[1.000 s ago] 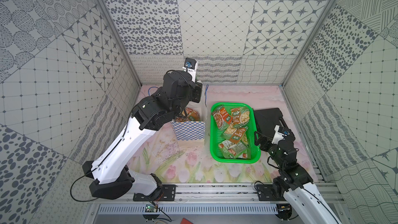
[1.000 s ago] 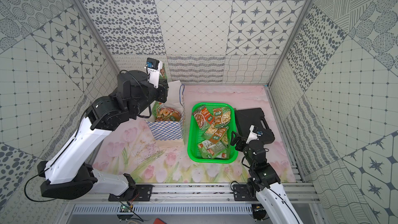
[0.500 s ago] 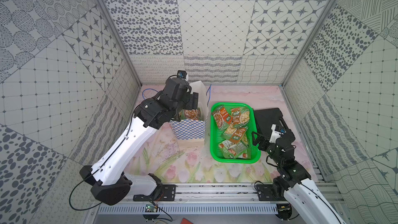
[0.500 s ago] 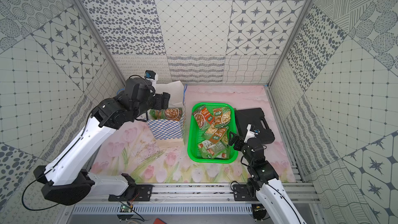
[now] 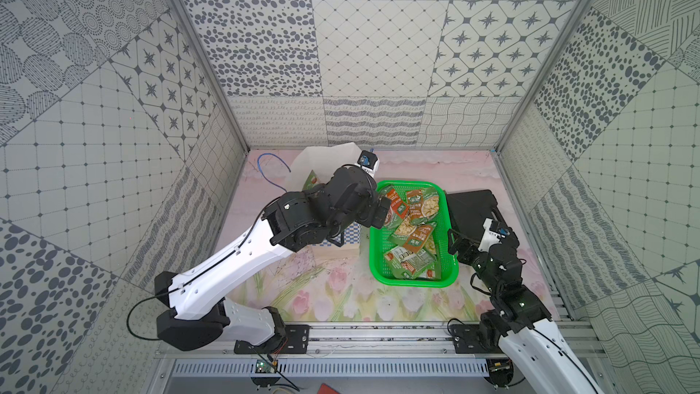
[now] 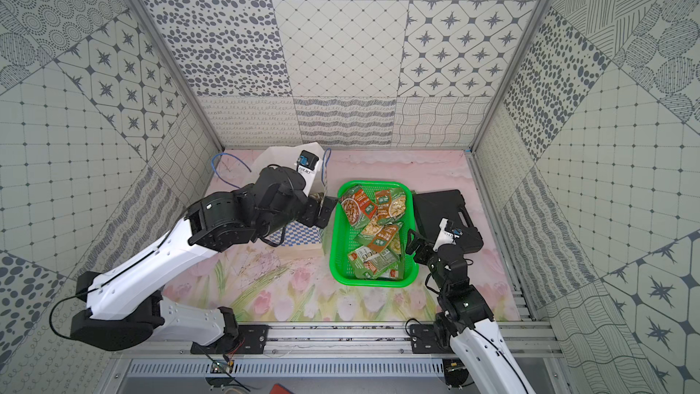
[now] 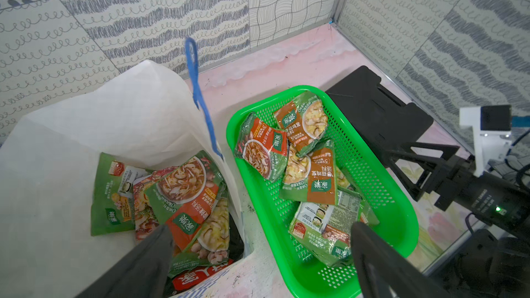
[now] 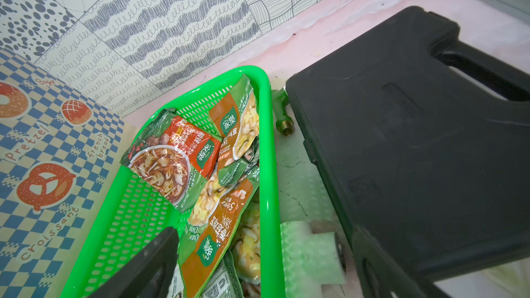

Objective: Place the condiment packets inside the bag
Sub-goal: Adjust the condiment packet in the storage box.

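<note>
Packets (image 7: 312, 179) in basket (image 7: 370, 167): light, floppy, slick; pinch by a raised edge. Left gripper (image 7: 261, 229), right gripper (image 8: 265, 236): jaws spread, empty.

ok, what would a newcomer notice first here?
The bright green basket, right of the table's centre, heaped with glossy packets. Beside it the white bag already holds several more, and the left pincer hangs open over the border between them.

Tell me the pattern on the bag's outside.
The bag has blue-and-white checks with orange pastries; the right wrist view shows it best.
</note>
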`<state>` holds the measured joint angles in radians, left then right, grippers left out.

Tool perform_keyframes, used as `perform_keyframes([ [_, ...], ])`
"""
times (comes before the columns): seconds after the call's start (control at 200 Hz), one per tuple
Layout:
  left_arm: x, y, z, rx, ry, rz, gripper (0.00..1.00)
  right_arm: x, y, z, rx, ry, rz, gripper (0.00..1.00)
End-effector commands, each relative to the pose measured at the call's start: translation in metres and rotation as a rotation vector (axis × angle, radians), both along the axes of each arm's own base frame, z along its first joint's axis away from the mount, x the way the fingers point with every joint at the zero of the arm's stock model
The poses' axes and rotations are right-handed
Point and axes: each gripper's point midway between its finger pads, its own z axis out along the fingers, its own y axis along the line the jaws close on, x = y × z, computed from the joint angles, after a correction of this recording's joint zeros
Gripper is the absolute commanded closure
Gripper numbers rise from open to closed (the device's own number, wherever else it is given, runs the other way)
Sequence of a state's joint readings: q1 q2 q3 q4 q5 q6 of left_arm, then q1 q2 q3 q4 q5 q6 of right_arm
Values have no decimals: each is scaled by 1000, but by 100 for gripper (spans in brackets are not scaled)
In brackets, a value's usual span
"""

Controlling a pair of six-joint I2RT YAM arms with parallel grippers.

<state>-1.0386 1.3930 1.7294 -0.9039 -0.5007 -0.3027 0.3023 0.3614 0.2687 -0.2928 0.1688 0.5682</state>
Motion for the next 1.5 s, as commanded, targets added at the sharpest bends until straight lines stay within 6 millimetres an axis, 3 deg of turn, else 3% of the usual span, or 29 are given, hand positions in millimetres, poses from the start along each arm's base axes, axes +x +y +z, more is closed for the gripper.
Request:
perform_keyframes([
  [0.0, -9, -40, -10, 18, 0, -63, 0, -2, -17, 17, -21, -42, -86, 3],
  [0.19, -16, -80, -53, 71, 97, -117, 0, -10, -34, 20, -36, -55, -171, 3],
  [0.425, -21, -119, -124, 120, 264, -150, 1, -16, -45, 24, -38, -75, -227, 3],
  [0.68, -23, -148, -188, 157, 376, -180, 1, -24, -69, 22, -28, -59, -378, 3],
  [1.096, -15, -165, -280, 274, 471, -136, 1, -25, -72, 21, -24, -59, -397, 3],
  [1.496, 7, -161, -330, 369, 457, -53, 0, -25, -71, 21, -19, -57, -392, 3],
])
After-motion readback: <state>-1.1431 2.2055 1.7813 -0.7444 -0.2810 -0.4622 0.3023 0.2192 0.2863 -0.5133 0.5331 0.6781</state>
